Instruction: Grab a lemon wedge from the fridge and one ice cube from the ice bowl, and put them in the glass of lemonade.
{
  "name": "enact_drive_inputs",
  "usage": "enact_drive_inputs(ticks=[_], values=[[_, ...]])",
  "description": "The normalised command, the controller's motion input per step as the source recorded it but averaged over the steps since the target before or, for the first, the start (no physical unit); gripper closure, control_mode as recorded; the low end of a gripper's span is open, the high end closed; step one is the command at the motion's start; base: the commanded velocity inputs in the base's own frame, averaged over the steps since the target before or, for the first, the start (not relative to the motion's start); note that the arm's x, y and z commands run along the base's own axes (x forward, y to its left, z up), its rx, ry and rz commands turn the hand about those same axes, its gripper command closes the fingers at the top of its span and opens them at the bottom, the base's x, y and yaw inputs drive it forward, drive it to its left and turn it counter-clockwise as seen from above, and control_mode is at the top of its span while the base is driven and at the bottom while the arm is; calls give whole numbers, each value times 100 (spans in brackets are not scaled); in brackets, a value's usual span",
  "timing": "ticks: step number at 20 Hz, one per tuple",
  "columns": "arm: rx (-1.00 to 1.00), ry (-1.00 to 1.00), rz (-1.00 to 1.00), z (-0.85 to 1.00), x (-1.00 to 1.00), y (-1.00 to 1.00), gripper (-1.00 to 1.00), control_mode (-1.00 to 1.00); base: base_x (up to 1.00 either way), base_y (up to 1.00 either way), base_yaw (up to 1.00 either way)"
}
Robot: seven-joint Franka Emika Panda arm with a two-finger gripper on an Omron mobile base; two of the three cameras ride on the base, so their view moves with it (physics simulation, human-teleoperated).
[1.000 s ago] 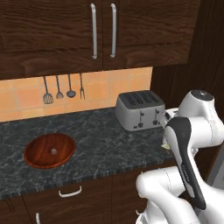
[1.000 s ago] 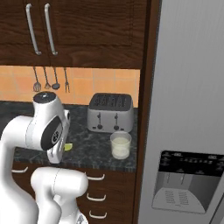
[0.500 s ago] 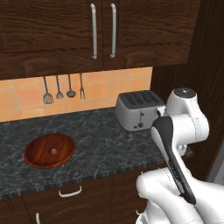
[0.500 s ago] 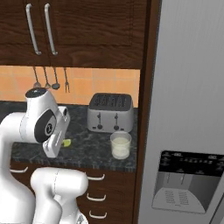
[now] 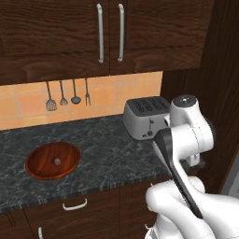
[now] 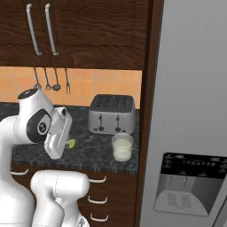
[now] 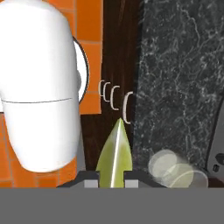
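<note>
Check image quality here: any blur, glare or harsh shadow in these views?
Left base view: evenly lit, sharp; the ice bowl casts no strong shadow. Right base view: the glass of lemonade reads clearly, no glare. Hand view: the lemon wedge looms large and soft-edged, with a bright streak.

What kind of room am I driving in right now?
A home kitchen, by the look of it: a silver toaster on a dark stone counter, cooking utensils hung on the tiled wall, and a tall grey fridge with a dispenser panel.
</note>
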Motion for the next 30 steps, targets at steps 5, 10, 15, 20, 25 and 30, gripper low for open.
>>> enact_drive_inputs(ticks=[5,10,15,20,25,30], values=[[-20,0,0,1,18,-68,100,-100,0,0,0],[-6,0,0,0,41,-51,100,-100,0,0,0],[0,0,0,0,45,-27,100,-100,0,0,0],[-2,0,1,-7,53,-23,100,-100,0,0,0],[-3,9,0,-14,61,-32,100,-100,0,0,0],[-4,14,2,-35,57,-17,100,-100,0,0,0]])
